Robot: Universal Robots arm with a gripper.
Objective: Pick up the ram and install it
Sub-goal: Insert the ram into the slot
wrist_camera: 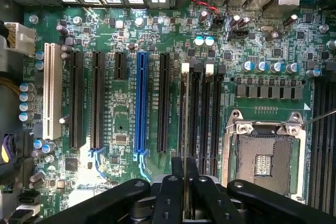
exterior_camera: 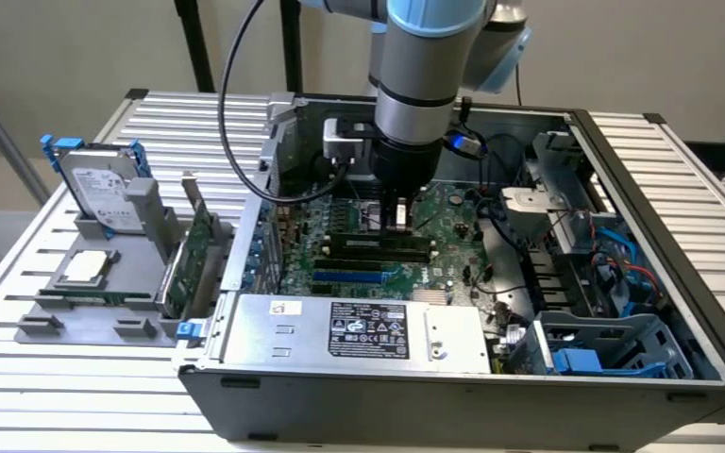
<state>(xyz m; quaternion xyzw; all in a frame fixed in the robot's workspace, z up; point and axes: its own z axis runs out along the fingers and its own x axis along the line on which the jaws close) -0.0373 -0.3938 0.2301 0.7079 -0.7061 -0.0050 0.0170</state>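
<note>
Here, in the exterior view, the arm reaches straight down into the open computer case (exterior_camera: 615, 311), and the tool (exterior_camera: 396, 223) hangs just above the green main board (exterior_camera: 445, 212). Directly under the tool lie the black memory slots (exterior_camera: 376, 247). A long dark stick seen broadside, the ram (exterior_camera: 398, 219), sits between the tool's fingers, its lower edge close to the slots; whether it touches them cannot be told. In front of the tool, nearer the camera, is the grey power supply (exterior_camera: 356, 330) with its label. Well away from the tool, outside the case on the slatted counter (exterior_camera: 35, 377), a grey rack (exterior_camera: 98, 283) holds a silver hard drive (exterior_camera: 95, 193) with blue rails and a green expansion card (exterior_camera: 193, 250) standing upright.

In the wrist view, the tool (wrist_camera: 185, 192) is narrowed on the ram (wrist_camera: 184, 182), seen as a thin strip between the two black fingers (wrist_camera: 169, 198). The ram lines up with a black memory slot (wrist_camera: 184, 114) that has a white latch at its far end. Beside that slot, away from the tool's centre line, stand a blue slot (wrist_camera: 140, 103), a white slot (wrist_camera: 51, 90) and the open metal processor socket (wrist_camera: 262, 153).
</note>
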